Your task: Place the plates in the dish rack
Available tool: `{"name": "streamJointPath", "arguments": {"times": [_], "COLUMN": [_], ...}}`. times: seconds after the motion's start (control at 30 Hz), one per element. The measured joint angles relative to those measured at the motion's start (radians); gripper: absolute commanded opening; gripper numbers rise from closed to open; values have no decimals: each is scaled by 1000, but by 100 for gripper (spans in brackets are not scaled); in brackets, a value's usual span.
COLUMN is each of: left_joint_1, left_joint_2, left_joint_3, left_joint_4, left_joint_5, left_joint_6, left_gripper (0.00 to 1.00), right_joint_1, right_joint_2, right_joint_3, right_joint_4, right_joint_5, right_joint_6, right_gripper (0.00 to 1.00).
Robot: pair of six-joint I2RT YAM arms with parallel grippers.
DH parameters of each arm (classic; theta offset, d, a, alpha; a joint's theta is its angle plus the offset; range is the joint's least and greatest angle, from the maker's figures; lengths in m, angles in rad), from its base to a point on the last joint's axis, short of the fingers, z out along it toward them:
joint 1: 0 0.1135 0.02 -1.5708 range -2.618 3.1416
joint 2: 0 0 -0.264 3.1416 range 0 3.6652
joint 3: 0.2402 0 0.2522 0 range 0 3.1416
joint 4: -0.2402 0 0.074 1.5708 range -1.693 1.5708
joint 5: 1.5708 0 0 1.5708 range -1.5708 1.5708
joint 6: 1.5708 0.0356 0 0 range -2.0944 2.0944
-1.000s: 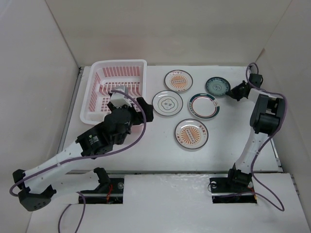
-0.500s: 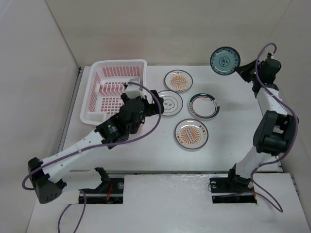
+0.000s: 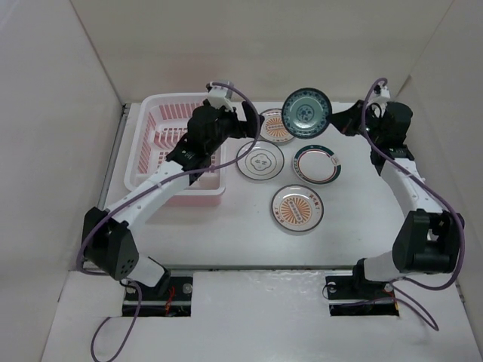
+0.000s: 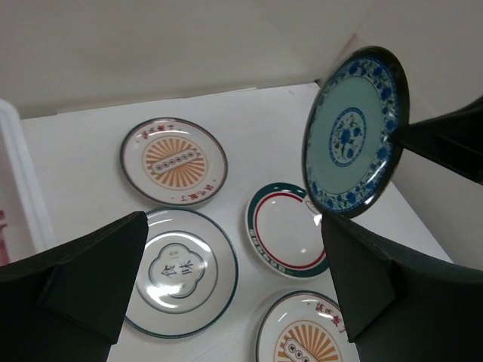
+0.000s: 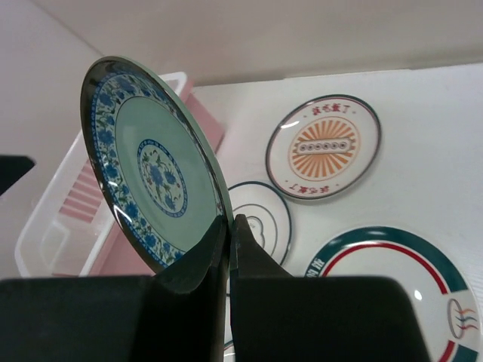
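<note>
In the overhead view, the pink dish rack sat at the upper left of the white bench. The left arm reached across the rack's right side, and its end effector hung just right of the rack's rim. Its fingers were spread wide with nothing between them. In the left wrist view, four plates lay flat beyond the spread fingers.

Right of the rack, toward the centre, lay the white plate with a dark centre mark. Above it was a sunburst plate, and lower down a second sunburst plate. The green-rimmed plate lay right of centre.

At upper centre, the dark green plate, patterned blue around a pale middle, stood on edge in the air. The right end effector was clamped on its rim.
</note>
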Motion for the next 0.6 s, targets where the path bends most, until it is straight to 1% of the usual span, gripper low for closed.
{"name": "streamJointPath", "arguments": {"times": [0.03,0.07,0.13,0.27,0.4,0.53,0.6], "left_joint_1": [5,6,6,7,13,15,16], "left_joint_2": [11,22,47,101,129,130,140], "left_joint_3": [2,3,5,17,17,18,24], "left_joint_4": [18,32,60,94,122,149,163], "left_joint_5": [31,67,126,224,282,311,320], "left_joint_6": [3,4,3,-2,-17,-27,-31], "left_gripper": [97,94,93,93,91,85,80], "right_joint_1": [16,26,40,65,77,87,97], "right_joint_2": [-9,-18,-30,-34,-34,-31,-30], "right_joint_3": [0,0,0,0,0,0,0], "right_joint_4": [0,0,0,-5,-9,-9,-10], "right_joint_5": [-3,-6,-11,-10,-11,-27,-46], "right_joint_6": [-11,-20,-35,-58,-67,-71,-72], "right_gripper": [0,0,0,0,0,0,0]}}
